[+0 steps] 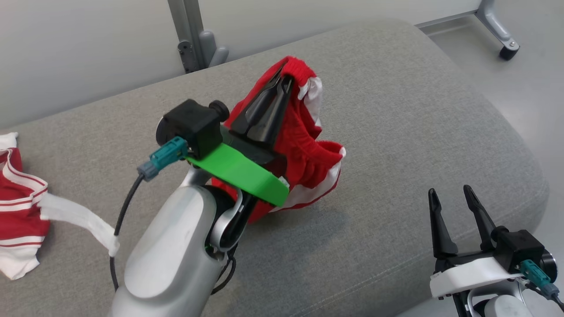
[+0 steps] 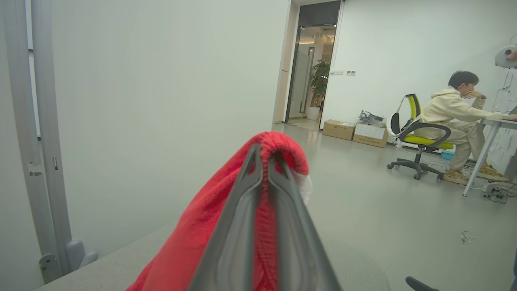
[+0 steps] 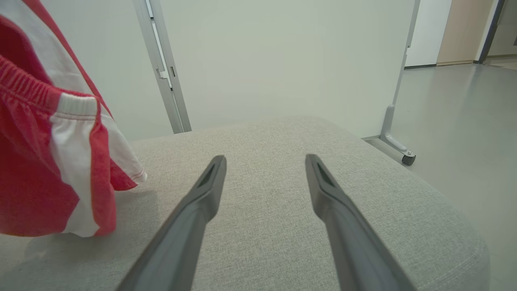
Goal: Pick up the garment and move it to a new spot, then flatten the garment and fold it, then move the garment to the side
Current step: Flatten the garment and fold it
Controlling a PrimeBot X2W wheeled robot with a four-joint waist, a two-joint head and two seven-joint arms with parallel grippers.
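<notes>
The garment (image 1: 308,149) is a pair of red shorts with white side stripes and an elastic waistband. It hangs over the middle of the grey cushion, its lower hem near or on the fabric. My left gripper (image 1: 285,79) is shut on the red waistband, lifting it; in the left wrist view the band (image 2: 278,141) loops over the closed gripper (image 2: 264,155). In the right wrist view the garment (image 3: 48,161) hangs at the left. My right gripper (image 1: 449,193) stands open at the lower right above the cushion's front edge, nothing between its fingers (image 3: 210,182).
A second red and white garment (image 1: 22,207) lies at the cushion's left edge. The grey cushion (image 1: 418,110) rounds off at right and front. A partition panel with a metal post (image 1: 194,39) and a castor foot (image 1: 506,48) stands behind. A person sits at a desk (image 2: 456,113) far off.
</notes>
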